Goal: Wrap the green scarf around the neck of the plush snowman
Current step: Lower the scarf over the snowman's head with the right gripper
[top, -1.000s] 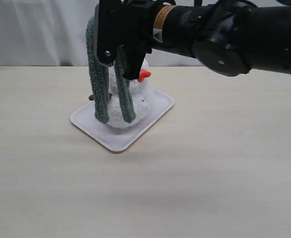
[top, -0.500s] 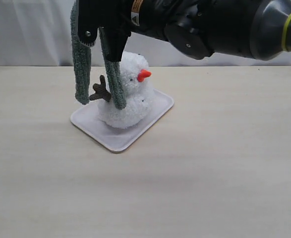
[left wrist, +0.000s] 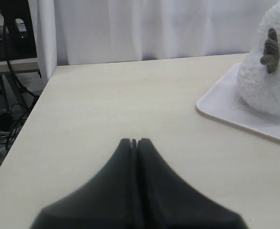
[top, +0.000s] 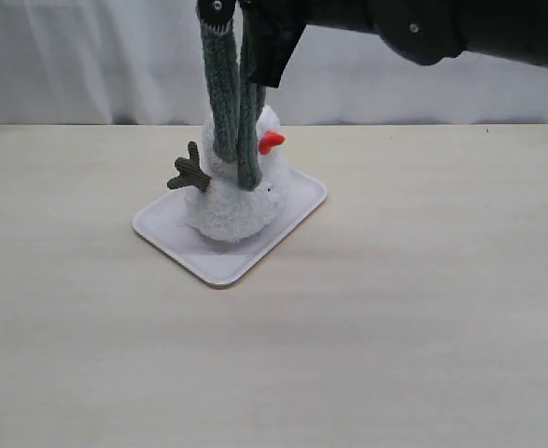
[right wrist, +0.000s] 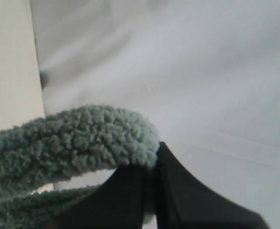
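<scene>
Rightward and higher than earlier, the green scarf (top: 222, 103) is held pinched at its fold by the right gripper (right wrist: 151, 167), tails hanging against the plush snowman (top: 227, 210), which may be toppled by their drag.

This is a robotics lab or test room, not a home. A plain, pale wood-grain table (top: 414, 336) stands against a white curtain (top: 77, 65) that hangs along its far edge as a blank backdrop. A bulky black robot arm (top: 460, 28) reaches in over the table from above. Near the far edge, a toy snowman (top: 227, 201) sits on a white tray (top: 161, 227). In the left wrist view, past the table's corner, a second desk (left wrist: 11, 64) carries dark equipment (left wrist: 16, 24). Below it, loose cables (left wrist: 8, 114) trail down among thin stand legs toward the floor.
</scene>
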Available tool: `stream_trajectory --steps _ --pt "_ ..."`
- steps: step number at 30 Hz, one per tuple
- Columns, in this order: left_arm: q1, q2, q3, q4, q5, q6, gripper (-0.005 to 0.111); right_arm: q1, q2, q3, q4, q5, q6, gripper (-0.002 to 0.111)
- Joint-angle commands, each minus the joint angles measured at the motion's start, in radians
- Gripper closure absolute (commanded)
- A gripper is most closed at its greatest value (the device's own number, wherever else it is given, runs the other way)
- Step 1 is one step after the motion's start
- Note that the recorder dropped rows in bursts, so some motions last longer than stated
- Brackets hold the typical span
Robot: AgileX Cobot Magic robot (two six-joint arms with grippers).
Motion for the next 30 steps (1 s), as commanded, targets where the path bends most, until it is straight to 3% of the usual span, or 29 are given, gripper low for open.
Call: stream_trajectory --steps 1,6,9,14,20,27,30 --pt "-0.006 -0.002 0.002 0.001 -0.01 0.0 0.107 -0.001 -0.048 -0.009 -0.046 0.055 -0.131 0.104" --pt "-0.006 -0.002 0.002 0.001 -0.01 0.0 0.107 -0.001 -0.038 -0.007 -0.07 0.273 -0.46 0.104" --pt "-0.006 -0.002 0.002 0.001 -0.01 0.0 0.107 -0.001 -0.017 -0.007 -0.07 0.311 -0.544 0.104" --pt "-0.006 -0.002 0.002 0.001 -0.01 0.0 0.107 -0.001 0.069 -0.007 -0.07 0.045 -0.552 0.104" --pt "-0.006 -0.002 0.002 0.001 -0.01 0.0 0.107 -0.001 0.175 -0.007 -0.07 -0.005 -0.583 0.104" --pt "-0.006 -0.002 0.002 0.001 -0.01 0.0 0.107 -0.003 0.248 -0.009 -0.07 -0.244 -0.587 0.104" --pt "-0.006 -0.002 0.002 0.001 -0.01 0.0 0.107 -0.007 0.269 -0.009 -0.07 -0.241 -0.587 0.104"
